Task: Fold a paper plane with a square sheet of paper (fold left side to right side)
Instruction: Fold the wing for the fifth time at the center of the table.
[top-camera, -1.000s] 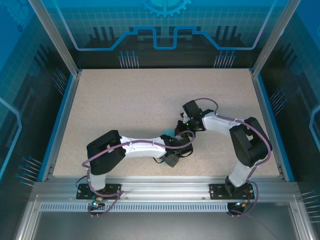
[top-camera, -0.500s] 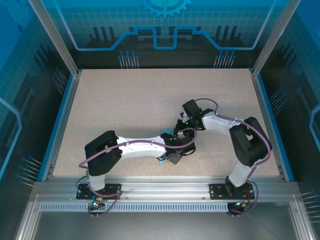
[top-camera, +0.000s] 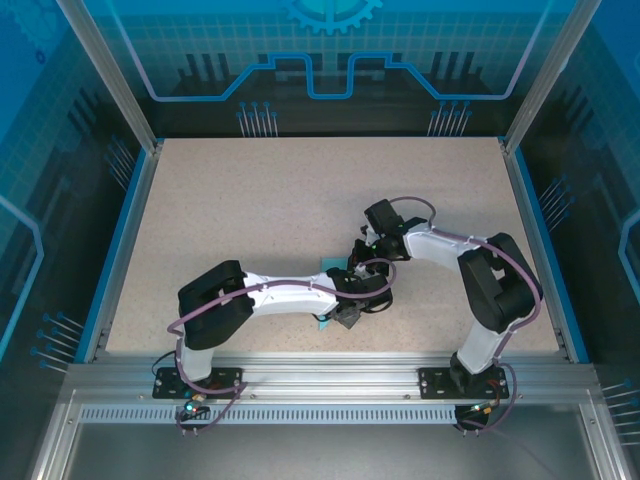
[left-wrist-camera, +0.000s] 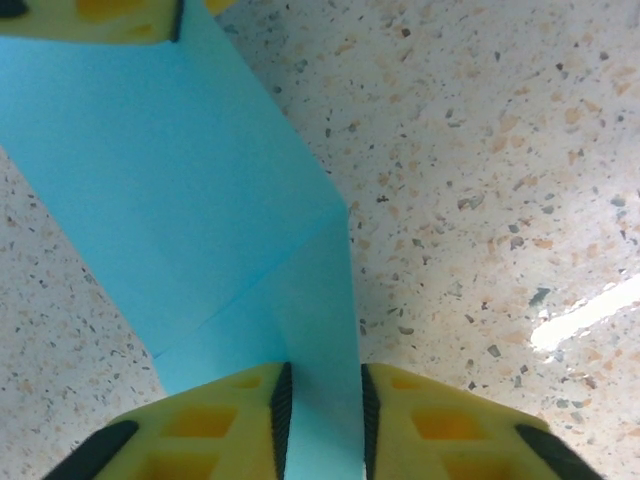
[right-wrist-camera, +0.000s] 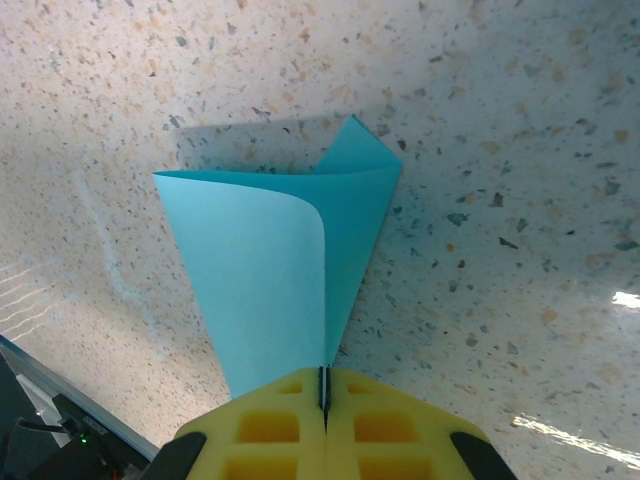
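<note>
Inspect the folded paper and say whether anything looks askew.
Yes: the cyan paper, pinched in the right pincer, has its top layer curling up instead of lying flat, and a far corner pokes past the fold.

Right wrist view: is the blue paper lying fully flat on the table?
No, a layer of the paper curls up off the table into the right gripper.
</note>
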